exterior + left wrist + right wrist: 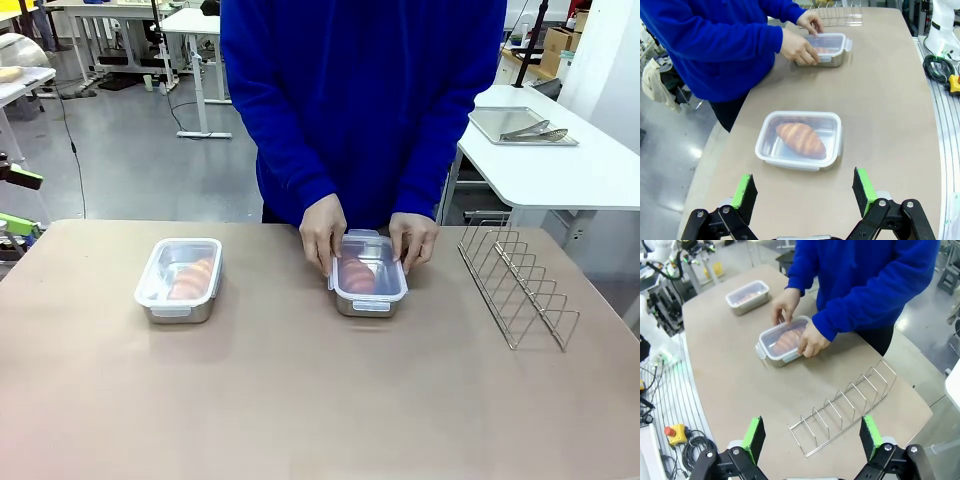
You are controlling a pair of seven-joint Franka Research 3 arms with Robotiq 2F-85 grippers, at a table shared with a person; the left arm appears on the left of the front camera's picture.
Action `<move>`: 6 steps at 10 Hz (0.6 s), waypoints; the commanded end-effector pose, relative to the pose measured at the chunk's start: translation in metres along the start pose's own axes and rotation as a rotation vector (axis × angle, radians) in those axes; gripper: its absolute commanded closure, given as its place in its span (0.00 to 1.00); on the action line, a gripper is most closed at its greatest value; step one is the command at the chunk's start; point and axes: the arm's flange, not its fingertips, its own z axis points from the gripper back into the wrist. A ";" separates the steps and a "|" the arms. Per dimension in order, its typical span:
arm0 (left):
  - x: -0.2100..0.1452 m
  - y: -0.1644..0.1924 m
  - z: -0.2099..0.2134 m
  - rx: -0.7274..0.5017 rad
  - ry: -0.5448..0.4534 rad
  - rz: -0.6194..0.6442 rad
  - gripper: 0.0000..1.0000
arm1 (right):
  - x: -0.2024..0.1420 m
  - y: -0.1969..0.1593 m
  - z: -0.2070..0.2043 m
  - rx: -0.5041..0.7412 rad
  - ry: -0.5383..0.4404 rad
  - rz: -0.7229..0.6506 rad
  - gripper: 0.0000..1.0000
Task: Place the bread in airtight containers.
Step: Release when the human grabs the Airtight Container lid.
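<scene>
Both of the person's hands (323, 232) pressed the clear lid onto the right steel container (369, 278), a croissant (358, 275) inside. The left container (180, 280) sat lidded, holding another croissant (801, 139). The left end effector (805, 193) and right end effector (813, 438) hung spread, pinching nothing

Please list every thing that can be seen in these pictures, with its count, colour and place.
airtight containers: 2, shiny steel with clear lids; one on the table's left part, one at the middle under the person's hands
bread: 2, golden-brown; one inside each container
wire rack: 1, silver; table's right part
table: 1, beige
metal tray with tongs: 1, silver; white side table behind
person's hands: 2; left-side one, right-side one, both on the middle container's lid
left gripper: jaws open, above the table
right gripper: jaws open, off to the side of the rack
</scene>
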 end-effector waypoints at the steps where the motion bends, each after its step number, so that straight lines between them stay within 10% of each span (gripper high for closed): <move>1: 0.000 -0.002 -0.003 0.012 -0.029 -0.015 0.00 | 0.003 0.000 0.000 0.002 -0.016 -0.012 0.00; 6: 0.000 -0.002 -0.003 0.012 -0.029 -0.015 0.00 | 0.003 0.000 0.000 0.002 -0.016 -0.012 0.00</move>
